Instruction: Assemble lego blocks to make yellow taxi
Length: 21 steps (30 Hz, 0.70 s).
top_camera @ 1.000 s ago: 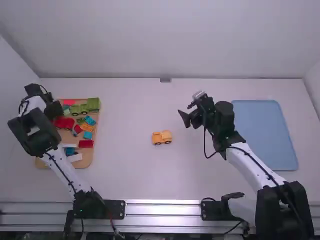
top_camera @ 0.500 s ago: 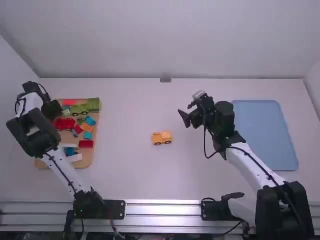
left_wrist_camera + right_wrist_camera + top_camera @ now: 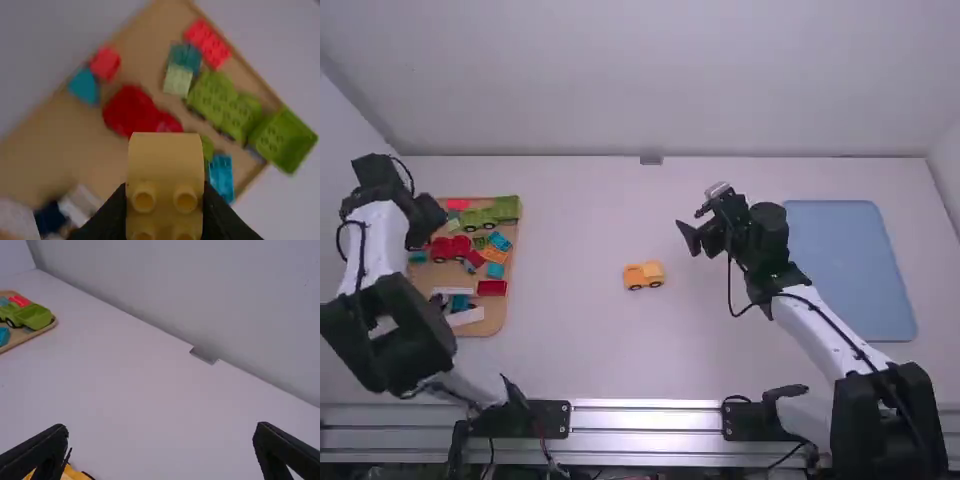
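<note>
With the left arm [image 3: 378, 240] now folded back toward its base, the left gripper [image 3: 164, 200], closed on a yellow block [image 3: 165, 167] above the tray [image 3: 496, 322], appears ready for transfer to the car [image 3: 644, 275] mid-table; the right gripper [image 3: 161, 427] stands wide open, empty.

1. A plain, pale back wall [image 3: 650, 80] stood behind the white table [image 3: 570, 250], meeting its far edge in a straight line.
2. A left wall [image 3: 335, 130] and a right wall [image 3: 945, 170], also pale and smooth, bordered the table's sides.
3. A small grey fitting [image 3: 651, 159] sat at the middle of the far edge, against the back wall; the right wrist view had it too.
4. Along the near edge ran a grooved, silvery metal rail [image 3: 645, 430], with a dark strip [image 3: 660, 476] below it.
5. The light was soft, with bright reflections along the rail and slightly darker wall corners.
</note>
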{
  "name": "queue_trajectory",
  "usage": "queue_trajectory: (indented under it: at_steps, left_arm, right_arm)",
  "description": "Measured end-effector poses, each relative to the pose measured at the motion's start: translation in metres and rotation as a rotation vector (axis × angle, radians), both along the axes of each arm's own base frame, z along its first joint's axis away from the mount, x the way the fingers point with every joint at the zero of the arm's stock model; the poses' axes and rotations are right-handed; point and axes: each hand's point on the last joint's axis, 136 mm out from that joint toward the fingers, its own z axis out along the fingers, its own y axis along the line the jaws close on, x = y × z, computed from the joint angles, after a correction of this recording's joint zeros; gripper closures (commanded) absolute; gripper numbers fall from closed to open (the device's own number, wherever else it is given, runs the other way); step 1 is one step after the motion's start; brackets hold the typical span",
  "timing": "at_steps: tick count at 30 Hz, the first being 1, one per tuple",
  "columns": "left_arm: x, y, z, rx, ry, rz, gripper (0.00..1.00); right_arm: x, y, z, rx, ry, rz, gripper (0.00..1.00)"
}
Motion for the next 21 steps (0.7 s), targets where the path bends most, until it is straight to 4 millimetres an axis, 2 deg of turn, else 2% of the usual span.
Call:
queue_trajectory:
  at_steps: [3,6,8,9,12,13,15,17,19,21]
  left_arm:
    - [-0.024,-0.038,-0.021,-0.066,0.02,0.092,0.98]
    - [-0.029,-0.073,-0.035,-0.093,0.003,0.108,0.98]
    - [-0.018,-0.109,-0.038,-0.108,-0.06,0.071,0.98]
    - [-0.014,-0.119,-0.039,-0.114,-0.079,0.058,0.98]
    - [0.007,-0.181,-0.039,-0.185,-0.169,-0.063,0.98]
    - [0.008,-0.193,-0.04,-0.206,-0.176,-0.086,0.98]
    - [0.005,-0.229,-0.047,-0.282,-0.158,-0.125,0.98]
    - [-0.006,-0.25,-0.056,-0.349,-0.113,-0.098,0.98]
    - [-0.015,-0.261,-0.061,-0.4,-0.081,-0.037,0.98]
    - [-0.014,-0.266,-0.06,-0.427,-0.087,-0.003,0.98]
  right_arm:
    - [0.001,0.0,0.001,0.003,-0.004,-0.001,0.01]
    - [0.001,0.0,0.003,0.005,-0.01,-0.001,0.01]
    - [0.001,0.001,0.004,0.001,-0.019,0.002,0.01]
    - [0.001,0.001,0.003,-0.002,-0.02,0.003,0.02]
    - [0.001,0.0,0.003,-0.012,-0.026,0.007,0.01]
    - [0.001,0.0,0.003,-0.013,-0.027,0.007,0.01]
    - [0.001,0.0,0.003,-0.016,-0.029,0.008,0.01]
    - [0.001,0.0,0.003,-0.018,-0.03,0.009,0.01]
    - [0.001,0.0,0.002,-0.019,-0.025,0.01,0.02]
    - [0.0,0.0,0.001,-0.021,-0.019,0.01,0.01]
